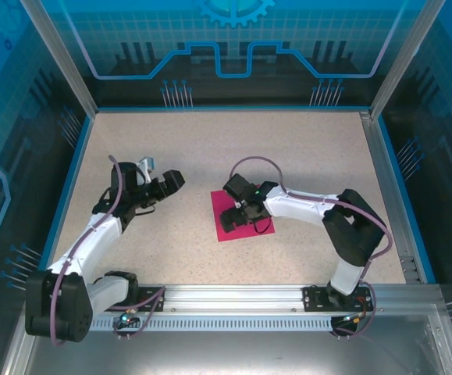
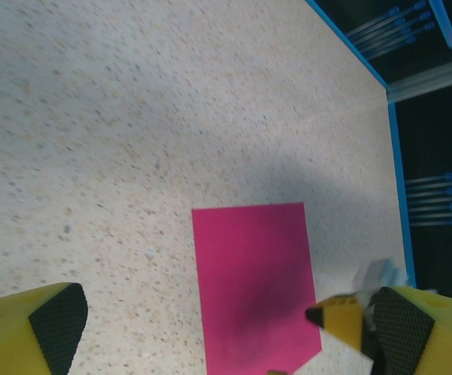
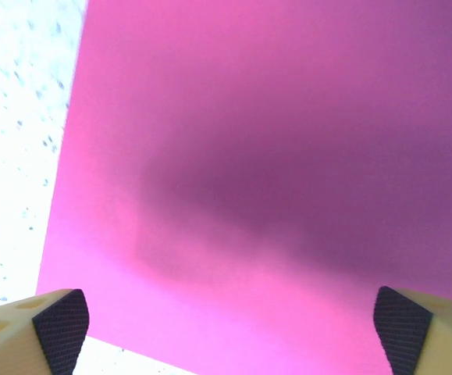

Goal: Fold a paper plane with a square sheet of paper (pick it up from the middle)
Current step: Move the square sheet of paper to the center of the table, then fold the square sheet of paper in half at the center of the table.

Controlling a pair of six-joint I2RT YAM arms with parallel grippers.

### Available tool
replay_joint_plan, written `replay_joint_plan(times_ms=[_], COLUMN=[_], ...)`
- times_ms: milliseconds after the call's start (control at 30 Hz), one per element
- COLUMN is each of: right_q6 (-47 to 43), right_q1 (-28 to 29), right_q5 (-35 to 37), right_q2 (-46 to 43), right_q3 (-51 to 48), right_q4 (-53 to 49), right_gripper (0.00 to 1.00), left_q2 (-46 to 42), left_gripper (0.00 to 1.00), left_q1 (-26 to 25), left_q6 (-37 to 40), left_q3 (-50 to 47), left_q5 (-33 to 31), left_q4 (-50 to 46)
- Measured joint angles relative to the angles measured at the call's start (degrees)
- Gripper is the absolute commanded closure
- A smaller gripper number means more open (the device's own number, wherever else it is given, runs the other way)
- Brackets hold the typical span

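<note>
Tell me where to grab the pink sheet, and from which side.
Its middle, from straight above. The pink sheet lies flat on the table with no lifted edge or corner to catch, so a side approach likely just slides it. The right tool, open over it, could probably press down and pinch up a ridge.

Robotics lab workcell. Evidence: left arm (image 1: 93, 234) and right arm (image 1: 307, 207) bolted to an aluminium rail (image 1: 233, 295) along the speckled counter's (image 1: 210, 148) near edge. Extrusion frame posts (image 1: 58, 55) stand at its far corners. Blue circuit-and-gear printed wall panels (image 1: 233, 47) enclose three sides. Exposed purple cable (image 1: 257, 158) runs along the arms.
</note>
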Motion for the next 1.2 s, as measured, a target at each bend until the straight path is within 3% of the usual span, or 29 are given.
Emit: replay_joint_plan(times_ms=[100, 200, 233, 367, 667, 1200], right_q6=[2.29, 4.81, 5.70, 6.23, 3.65, -0.07], right_q1=[-0.24, -2.54, -4.11, -7.15, -4.57, -4.57], right_q5=[4.85, 4.00, 2.67, 0.68, 0.39, -2.19], right_q2=[-3.72, -4.87, -4.24, 0.15, 9.90, 18.62], right_q3=[0.87, 1.49, 1.92, 4.13, 13.60, 19.76], right_q4=[-0.37, -0.81, -1.03, -3.58, -11.08, -16.20], right_gripper=[0.01, 0.14, 0.14, 0.11, 0.07, 0.03], left_q2=[0.09, 0.09, 0.09, 0.09, 2.58, 2.84], left_gripper=[0.02, 0.02, 0.02, 0.02, 0.02, 0.01], left_q1=[-2.01, -2.47, -2.47, -2.49, -2.75, -3.28], left_q6=[0.44, 0.46, 0.46, 0.52, 0.87, 2.12], left_q3=[-0.02, -0.28, -0.33, -0.35, -0.35, -1.53], left_q5=[0.04, 0.00, -0.02, -0.04, 0.44, 0.92], left_q4=[0.68, 1.36, 1.36, 1.79, 2.60, 2.21])
